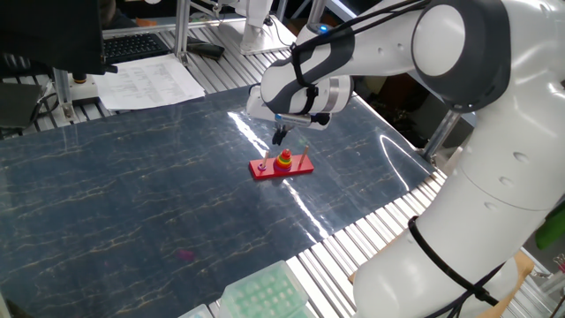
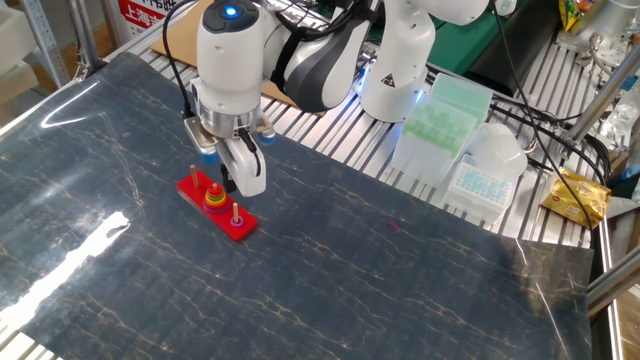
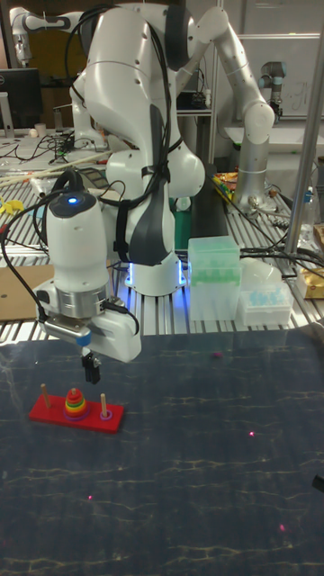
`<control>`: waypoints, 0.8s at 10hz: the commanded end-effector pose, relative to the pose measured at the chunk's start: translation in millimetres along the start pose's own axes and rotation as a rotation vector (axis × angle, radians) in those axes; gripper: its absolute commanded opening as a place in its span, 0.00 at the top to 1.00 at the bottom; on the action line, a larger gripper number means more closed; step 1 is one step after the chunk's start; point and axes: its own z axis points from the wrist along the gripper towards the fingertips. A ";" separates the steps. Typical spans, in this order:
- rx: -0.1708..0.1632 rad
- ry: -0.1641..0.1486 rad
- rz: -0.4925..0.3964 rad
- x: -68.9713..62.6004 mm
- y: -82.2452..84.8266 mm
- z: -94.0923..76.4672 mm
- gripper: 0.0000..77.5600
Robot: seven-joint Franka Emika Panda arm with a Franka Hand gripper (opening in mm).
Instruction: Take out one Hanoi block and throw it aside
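The Hanoi block shows only as a small, blurred magenta spot on the dark table, far from the tower. The same magenta spot lies near the table edge by the racks, and is faint in the tall view. My gripper hangs just above the red base, its fingers pointing down with a narrow gap and nothing between them. It also appears from the opposite side and from the front. Red, yellow and green rings stay stacked on the middle peg.
A green tip rack and a clear box stand on the slatted bench beside the table. The same green rack shows at the near edge from the opposite side. Papers lie at the far corner. The robot's base rises behind the table.
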 end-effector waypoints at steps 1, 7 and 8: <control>-0.001 -0.003 0.000 -0.8 0.2 -1.0 0.98; -0.002 -0.004 0.006 1.8 2.8 -3.0 0.98; -0.002 -0.003 0.007 2.2 3.1 -3.3 0.98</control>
